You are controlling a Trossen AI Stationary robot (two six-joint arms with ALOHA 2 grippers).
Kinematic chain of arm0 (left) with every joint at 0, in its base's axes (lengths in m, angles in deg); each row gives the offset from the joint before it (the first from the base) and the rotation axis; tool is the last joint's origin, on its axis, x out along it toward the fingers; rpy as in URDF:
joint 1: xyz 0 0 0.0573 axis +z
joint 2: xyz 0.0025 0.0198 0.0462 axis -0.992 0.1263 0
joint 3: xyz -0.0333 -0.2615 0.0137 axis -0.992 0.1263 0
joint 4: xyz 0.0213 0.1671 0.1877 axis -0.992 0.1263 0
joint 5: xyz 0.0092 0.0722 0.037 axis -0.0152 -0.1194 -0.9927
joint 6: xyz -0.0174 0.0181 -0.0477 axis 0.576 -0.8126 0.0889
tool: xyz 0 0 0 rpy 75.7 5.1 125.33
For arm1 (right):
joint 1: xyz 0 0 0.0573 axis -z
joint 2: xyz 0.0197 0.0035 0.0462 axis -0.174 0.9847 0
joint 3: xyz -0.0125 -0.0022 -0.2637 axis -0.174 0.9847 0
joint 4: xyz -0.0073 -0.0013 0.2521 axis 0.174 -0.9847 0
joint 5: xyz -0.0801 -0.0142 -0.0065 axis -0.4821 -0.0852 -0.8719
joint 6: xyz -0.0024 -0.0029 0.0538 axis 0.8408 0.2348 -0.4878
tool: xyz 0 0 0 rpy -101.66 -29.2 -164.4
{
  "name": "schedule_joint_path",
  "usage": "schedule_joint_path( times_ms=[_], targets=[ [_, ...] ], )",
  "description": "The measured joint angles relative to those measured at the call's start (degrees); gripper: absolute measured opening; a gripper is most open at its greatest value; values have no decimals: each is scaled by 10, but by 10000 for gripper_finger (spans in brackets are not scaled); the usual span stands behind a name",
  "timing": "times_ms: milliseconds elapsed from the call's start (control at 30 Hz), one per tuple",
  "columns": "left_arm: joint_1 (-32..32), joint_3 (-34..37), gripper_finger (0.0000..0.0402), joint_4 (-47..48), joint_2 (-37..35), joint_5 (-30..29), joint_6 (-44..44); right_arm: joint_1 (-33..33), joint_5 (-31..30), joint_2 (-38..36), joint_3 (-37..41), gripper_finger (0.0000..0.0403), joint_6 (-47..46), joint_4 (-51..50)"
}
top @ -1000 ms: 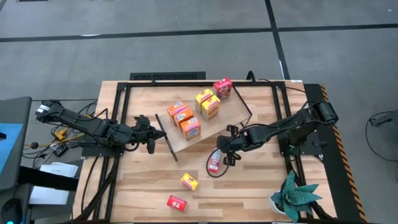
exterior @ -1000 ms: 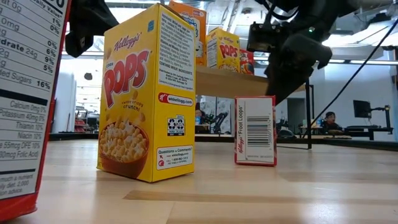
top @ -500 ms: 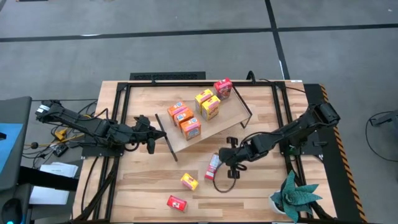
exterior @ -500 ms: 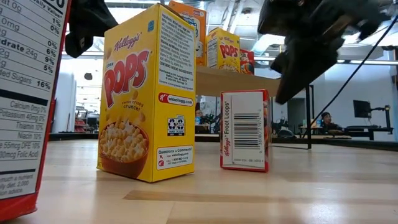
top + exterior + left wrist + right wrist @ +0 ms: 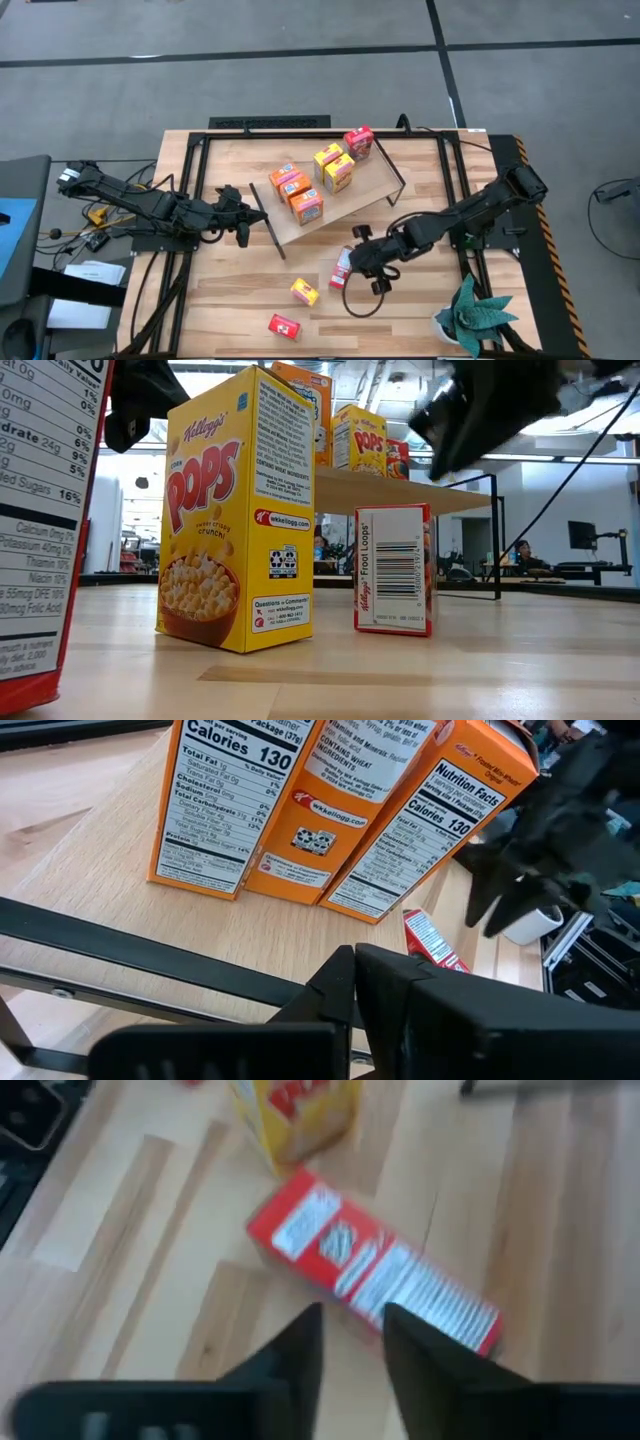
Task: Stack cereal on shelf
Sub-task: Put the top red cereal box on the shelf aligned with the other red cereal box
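**Six boxes up, three left on the surface**

The surface (image 5: pixel 420 300) is carrying everything: shelf, loose boxes, both arms. The shelf (image 5: pixel 365 190) is sitting diagonally across the middle w/ black rod frames at both ends. Six cereal boxes are standing on it: three orange boxes (image 5: pixel 295 192) in a row, two yellow Corn Pops boxes (image 5: pixel 333 166) beside them, one red box (image 5: pixel 358 141) at the far end. So approx. two-thirds looks done.

Still to go, three boxes on the surface in front of the shelf: a red Froot Loops box (image 5: pixel 343 267), a yellow Corn Pops box (image 5: pixel 305 292) and another red box (image 5: pixel 285 326) nearest the front edge.

The right pincer (image 5: pixel 366 262) is hovering just beside the Froot Loops box, fingers (image 5: pixel 292 1365) slightly spread w/ nothing between them; judging by this, that box is next. No grasp yet.

The left pincer (image 5: pixel 238 213) is waiting near the shelf's left frame; the wrist view shows its fingers pressed together, holding nothing.
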Motion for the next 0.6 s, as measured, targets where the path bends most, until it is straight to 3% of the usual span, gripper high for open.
schedule_joint_path(
  times_ms=[167, 267, 400, 600],
  targets=[
    [0, 0, 23, 0, 0, 0, 2, 26, 2, -1, -57, 241, 127, -38],
    [0, 0, 43, 0, 0, 0, 1, 42, 8, 3, -64, 280, 179, -51],
    [0, 0, 70, 1, 0, 0, 1, 51, 45, 12, -64, 295, 246, -70],
    [0, 0, 99, 10, 0, -1, 2, 49, 43, 37, -64, 296, 350, -61]
  ],
)
